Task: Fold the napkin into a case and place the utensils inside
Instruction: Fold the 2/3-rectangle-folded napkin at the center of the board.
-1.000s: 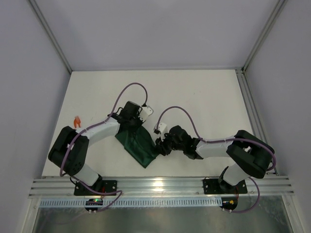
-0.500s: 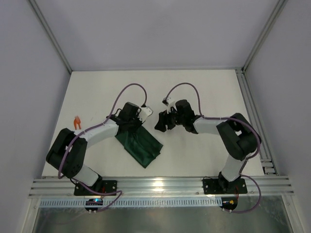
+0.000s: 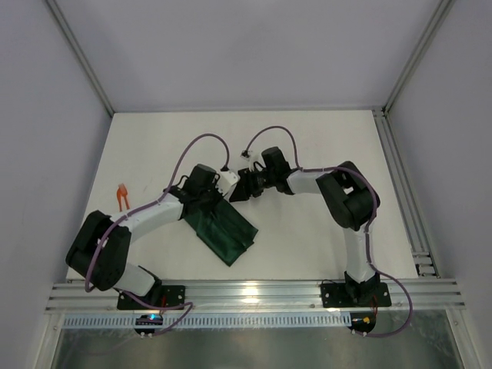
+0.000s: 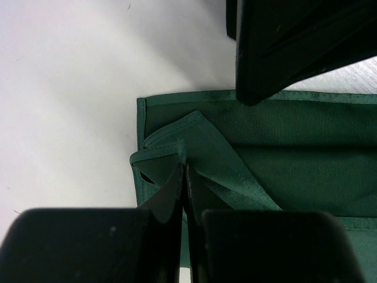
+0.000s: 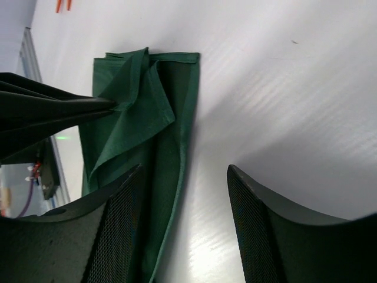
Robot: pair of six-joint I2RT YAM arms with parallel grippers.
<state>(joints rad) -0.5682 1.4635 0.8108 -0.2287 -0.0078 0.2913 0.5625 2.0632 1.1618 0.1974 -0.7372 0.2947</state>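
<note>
The dark green napkin (image 3: 227,232) lies as a narrow folded oblong, slanted, in front of both arms. My left gripper (image 3: 205,203) is shut on a raised fold at the napkin's far end; in the left wrist view its fingers (image 4: 184,171) pinch the hemmed cloth (image 4: 294,153). My right gripper (image 3: 235,192) hovers open just right of that end, jaws wide over bare table beside the napkin's edge (image 5: 177,118), holding nothing. Orange utensils (image 3: 121,194) lie far to the left on the table, also at the top of the right wrist view (image 5: 63,5).
The white table (image 3: 323,138) is walled at the back and sides, with a metal rail (image 3: 400,184) along its right edge. Purple cables (image 3: 201,142) loop above both wrists. The left fingers (image 5: 59,109) reach in close to the right gripper.
The right arm swung from the napkin's near right edge up to its far end, close to the left gripper, and its jaws opened. The left gripper kept its pinch on the cloth.
</note>
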